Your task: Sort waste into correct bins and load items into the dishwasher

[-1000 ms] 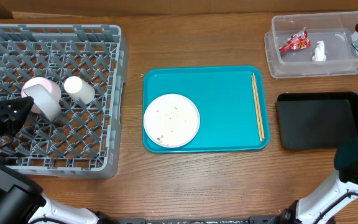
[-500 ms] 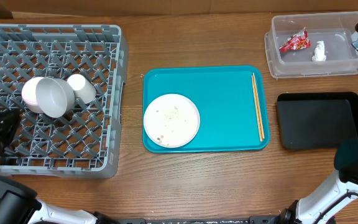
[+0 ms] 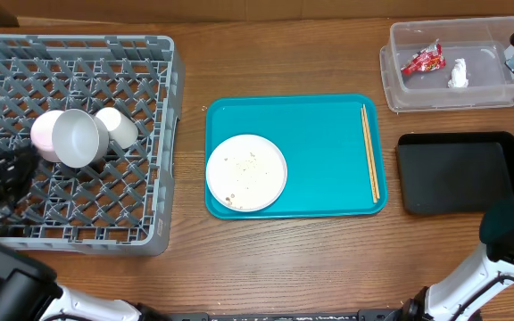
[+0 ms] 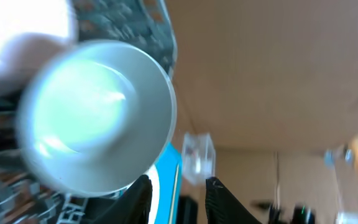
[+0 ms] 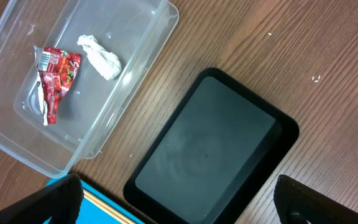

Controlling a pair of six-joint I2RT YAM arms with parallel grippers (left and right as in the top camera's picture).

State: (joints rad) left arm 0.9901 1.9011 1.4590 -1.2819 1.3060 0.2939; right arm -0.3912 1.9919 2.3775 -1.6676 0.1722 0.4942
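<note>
While your left gripper [image 4: 179, 184] hangs blurred over the near left part of the grey dish rack [image 3: 74, 40], its fingers stand apart with nothing between them. The pale grey bowl [image 3: 78, 138] lies on its side in the rack, mouth toward the gripper, just clear of the fingertips. The small white cup [image 3: 119, 127] lies against the bowl's far side.

Your right gripper [image 5: 178, 183] is spread wide and empty above the black tray [image 5: 210, 143]. Beside that tray sits the clear tub [image 5: 135, 93], with the red snack wrapper [image 5: 55, 74] and the crumpled white tissue [image 5: 101, 56] inside it.

On the wooden surface [image 3: 284, 53] between rack and bins, the teal tray [image 3: 328, 134] carries the white plate [image 3: 246, 172], flecked with food scraps [image 3: 244, 165]. The wooden chopsticks [image 3: 369, 152] lie along the tray's right edge.
</note>
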